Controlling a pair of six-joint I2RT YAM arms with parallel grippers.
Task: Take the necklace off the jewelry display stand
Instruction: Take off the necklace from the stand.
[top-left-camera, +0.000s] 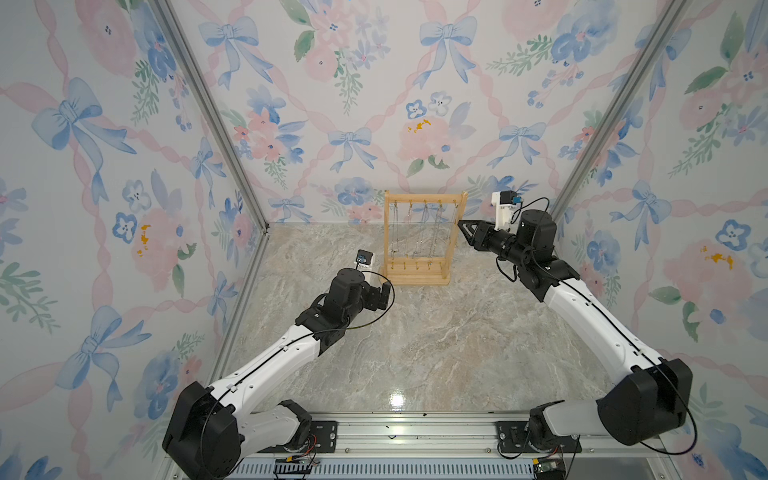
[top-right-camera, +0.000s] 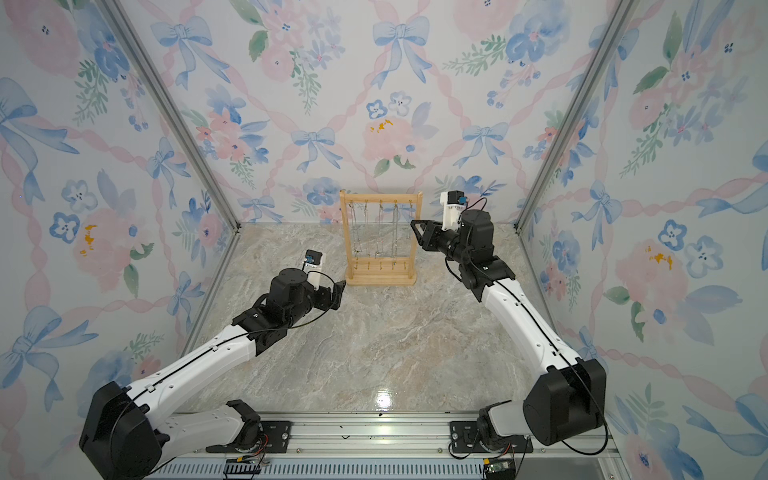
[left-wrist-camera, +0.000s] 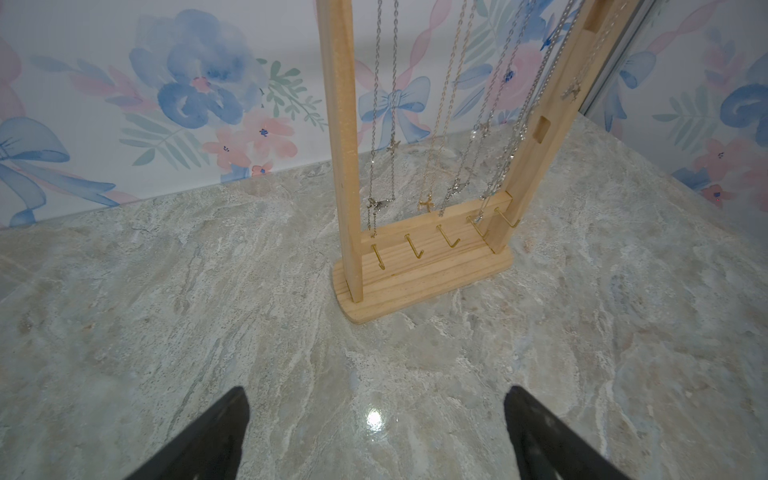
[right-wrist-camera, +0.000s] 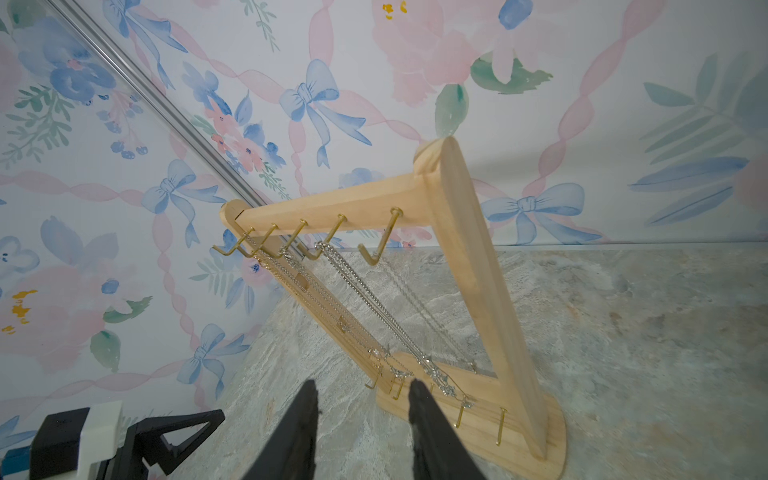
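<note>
The jewelry display stand (top-left-camera: 424, 195) (top-right-camera: 380, 194) is a light wooden frame standing upright on a flat base near the back wall. Several thin silver and gold necklaces (top-left-camera: 424, 226) (left-wrist-camera: 384, 104) (right-wrist-camera: 365, 295) hang from gold hooks on its top bar. My right gripper (top-left-camera: 462, 224) (top-right-camera: 414, 224) (right-wrist-camera: 362, 384) hovers high beside the stand's right post, pointing at the chains. Its jaws are partly apart and nothing is between them. My left gripper (top-left-camera: 387, 292) (left-wrist-camera: 377, 390) is well above the table, in front of the stand's left post (left-wrist-camera: 343, 124), wide open and holding nothing.
The marble tabletop (top-left-camera: 415, 340) is walled by floral panels on three sides, with metal corner posts (top-left-camera: 216, 124). The stand's base (left-wrist-camera: 419, 282) rests close to the back wall. The stand's bottom bar carries a row of bare gold hooks (left-wrist-camera: 415, 249).
</note>
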